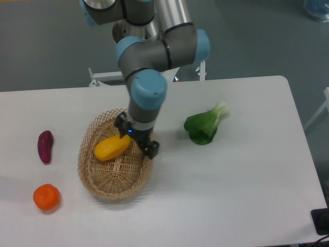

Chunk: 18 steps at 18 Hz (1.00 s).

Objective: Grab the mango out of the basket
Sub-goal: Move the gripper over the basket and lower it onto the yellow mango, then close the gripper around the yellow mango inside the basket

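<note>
Approach step: the gripper [136, 137] hovers over the basket [97, 176], centre-left of frame, jaws spread and empty; next, descend squarely onto the mango [111, 147].

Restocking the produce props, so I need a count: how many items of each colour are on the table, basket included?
Yellow-orange: 1, mango
Orange: 1, round fruit
Purple: 1, sweet potato
Green: 1, leafy vegetable
Tan: 1, basket
Total: 5
</note>
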### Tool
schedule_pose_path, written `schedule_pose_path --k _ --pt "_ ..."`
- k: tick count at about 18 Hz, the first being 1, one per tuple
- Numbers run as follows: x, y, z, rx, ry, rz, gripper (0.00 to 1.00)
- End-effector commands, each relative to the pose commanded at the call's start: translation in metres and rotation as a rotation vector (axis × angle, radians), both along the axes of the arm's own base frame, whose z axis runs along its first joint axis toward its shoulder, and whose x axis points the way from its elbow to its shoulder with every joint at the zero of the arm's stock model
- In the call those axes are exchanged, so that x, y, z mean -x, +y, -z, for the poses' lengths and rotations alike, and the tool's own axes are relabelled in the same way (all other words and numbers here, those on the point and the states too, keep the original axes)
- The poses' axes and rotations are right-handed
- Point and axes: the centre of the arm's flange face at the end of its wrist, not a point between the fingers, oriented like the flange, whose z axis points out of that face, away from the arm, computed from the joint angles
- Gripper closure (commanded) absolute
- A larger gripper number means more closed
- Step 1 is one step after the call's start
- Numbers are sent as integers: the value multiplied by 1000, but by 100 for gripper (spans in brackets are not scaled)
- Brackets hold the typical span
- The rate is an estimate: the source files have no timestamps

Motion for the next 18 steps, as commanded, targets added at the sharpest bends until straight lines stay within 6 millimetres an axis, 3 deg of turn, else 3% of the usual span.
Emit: schedule_pose_path --k 6,13,18 --pt "-28 8 23 45 -26 9 0" --pt "-38 21 50 57 -22 -23 0" --pt "-42 22 50 48 -15 -18 0"
